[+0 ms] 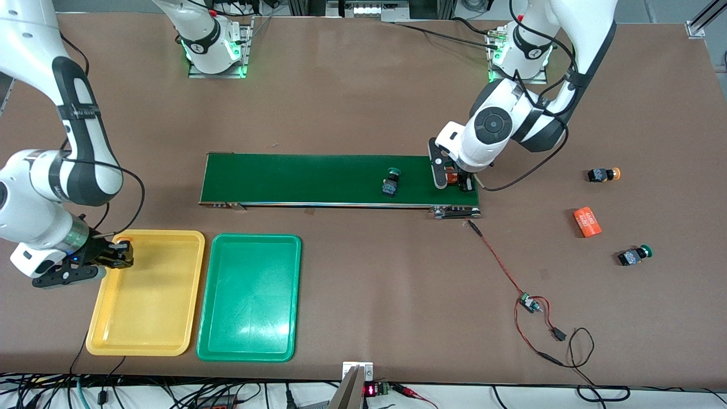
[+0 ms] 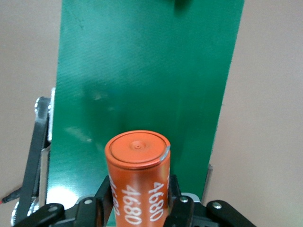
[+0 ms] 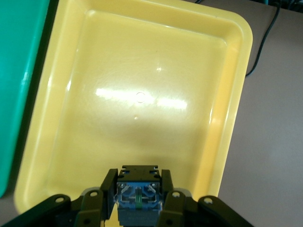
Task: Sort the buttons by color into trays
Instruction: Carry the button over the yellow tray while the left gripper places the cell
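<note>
The right end effector [image 3: 137, 203] is clenched on a button [image 3: 138, 195] and hangs over the yellow tray [image 1: 187, 295], at the corner toward the robots' bases and the right arm's end of the bench [image 1: 352, 85]. I think it is there to drop the button in. The button's cap is hidden, so I cannot tell its color. The green tray [image 1: 289, 301] lies just beside, at 3 o'clock from the yellow one, with nothing in it. A green button [image 1: 391, 182] lies on the belt [image 1: 295, 179]. A yellow-orange button [image 1: 602, 174] and another green button [image 1: 634, 255] lie on the bench by the left arm's end. The left end effector [image 2: 140, 208] grips an orange cylinder [image 2: 138, 177], not a button, over the belt's end. Another orange cylinder [image 1: 587, 222] lies between those two buttons.
</note>
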Controlling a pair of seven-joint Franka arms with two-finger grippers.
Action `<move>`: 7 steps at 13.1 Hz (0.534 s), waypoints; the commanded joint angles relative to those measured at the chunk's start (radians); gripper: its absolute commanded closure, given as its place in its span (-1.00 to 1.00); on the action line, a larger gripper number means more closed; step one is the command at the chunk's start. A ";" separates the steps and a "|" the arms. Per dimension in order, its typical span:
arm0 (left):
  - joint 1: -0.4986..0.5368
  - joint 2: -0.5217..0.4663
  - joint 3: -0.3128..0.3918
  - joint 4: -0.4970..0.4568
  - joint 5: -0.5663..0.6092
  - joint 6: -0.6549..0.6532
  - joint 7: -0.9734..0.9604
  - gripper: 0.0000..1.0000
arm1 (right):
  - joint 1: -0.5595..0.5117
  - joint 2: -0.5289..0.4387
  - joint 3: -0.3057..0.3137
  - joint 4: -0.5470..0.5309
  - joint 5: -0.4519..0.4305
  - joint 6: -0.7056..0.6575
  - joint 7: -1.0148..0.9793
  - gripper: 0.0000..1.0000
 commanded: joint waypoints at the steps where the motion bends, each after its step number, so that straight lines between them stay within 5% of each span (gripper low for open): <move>1: -0.016 0.022 0.003 0.018 0.025 -0.002 0.016 0.74 | -0.039 0.053 0.019 0.010 -0.014 0.077 -0.043 0.37; 3: -0.018 0.020 0.003 0.018 0.026 -0.002 0.016 0.50 | -0.048 0.092 0.019 0.010 -0.012 0.126 -0.046 0.37; 4: -0.019 0.020 0.003 0.018 0.026 -0.002 0.016 0.21 | -0.051 0.104 0.019 0.008 -0.007 0.134 -0.045 0.37; 5: -0.019 0.020 0.001 0.018 0.026 -0.002 0.016 -0.63 | -0.054 0.118 0.019 0.010 -0.006 0.142 -0.045 0.37; 6: -0.019 0.015 0.001 0.018 0.026 -0.004 0.018 -1.00 | -0.056 0.130 0.019 0.008 -0.006 0.165 -0.045 0.36; 7: -0.019 0.009 0.001 0.018 0.026 -0.008 0.019 -1.00 | -0.060 0.135 0.019 0.008 -0.003 0.188 -0.045 0.36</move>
